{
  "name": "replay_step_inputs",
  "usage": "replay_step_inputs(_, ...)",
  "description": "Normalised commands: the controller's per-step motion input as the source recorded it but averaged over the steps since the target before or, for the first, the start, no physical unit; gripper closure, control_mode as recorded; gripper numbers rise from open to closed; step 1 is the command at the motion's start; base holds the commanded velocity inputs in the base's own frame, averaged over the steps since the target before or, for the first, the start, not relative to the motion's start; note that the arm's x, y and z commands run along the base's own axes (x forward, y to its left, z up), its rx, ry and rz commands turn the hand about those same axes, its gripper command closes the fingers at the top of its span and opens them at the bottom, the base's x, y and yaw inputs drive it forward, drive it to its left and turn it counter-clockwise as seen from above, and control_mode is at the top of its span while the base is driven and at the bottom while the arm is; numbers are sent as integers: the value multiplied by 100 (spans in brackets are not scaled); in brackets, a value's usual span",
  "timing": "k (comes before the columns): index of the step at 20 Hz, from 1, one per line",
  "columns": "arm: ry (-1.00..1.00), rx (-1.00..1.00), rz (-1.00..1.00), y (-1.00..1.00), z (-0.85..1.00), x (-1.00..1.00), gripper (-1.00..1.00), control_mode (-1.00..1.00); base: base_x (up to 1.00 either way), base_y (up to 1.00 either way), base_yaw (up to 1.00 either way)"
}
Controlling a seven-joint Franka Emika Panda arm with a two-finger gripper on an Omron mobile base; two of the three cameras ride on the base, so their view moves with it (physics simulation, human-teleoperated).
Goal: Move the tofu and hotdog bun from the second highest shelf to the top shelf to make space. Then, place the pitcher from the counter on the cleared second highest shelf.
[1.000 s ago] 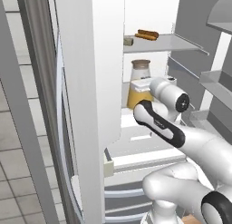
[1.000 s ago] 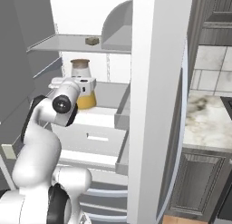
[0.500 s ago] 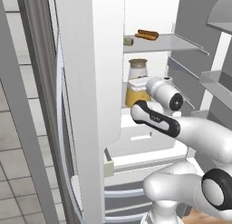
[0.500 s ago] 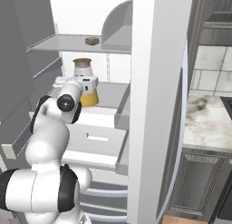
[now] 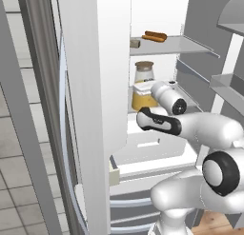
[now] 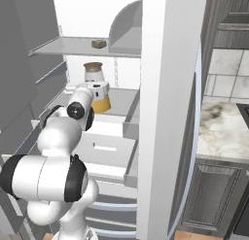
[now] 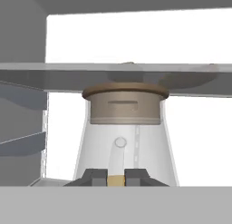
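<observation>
Pitcher's basically parked in the fridge

The gripper (image 7: 117,175) is pinched tight on the pitcher (image 7: 125,132) handle, dead ahead, pitcher upright on the second shelf under the top shelf (image 5: 171,45).

The setting is a rendered domestic kitchen. An open refrigerator (image 5: 100,86) occupies the centre, with pale grey shelves, a top shelf (image 5: 171,44) carrying a hotdog bun (image 5: 155,36) and tofu (image 6: 99,43), a pitcher (image 6: 97,88) of orange juice on the shelf below, and white drawers (image 6: 104,154) underneath. To the right stands a marbled counter (image 6: 221,137) on dark grey panelled cabinets (image 6: 214,195), backed by a tiled wall (image 6: 226,76). The floor (image 5: 19,181) is brown wood.
</observation>
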Motion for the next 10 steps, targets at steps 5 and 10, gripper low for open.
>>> replay_step_inputs(5, 0, -1, -7, 16, -1, 36, 100, -100, 0, 0, 0)
replay_step_inputs(10, 0, 0, -4, 7, -9, 40, 100, -100, 0, 0, 0)
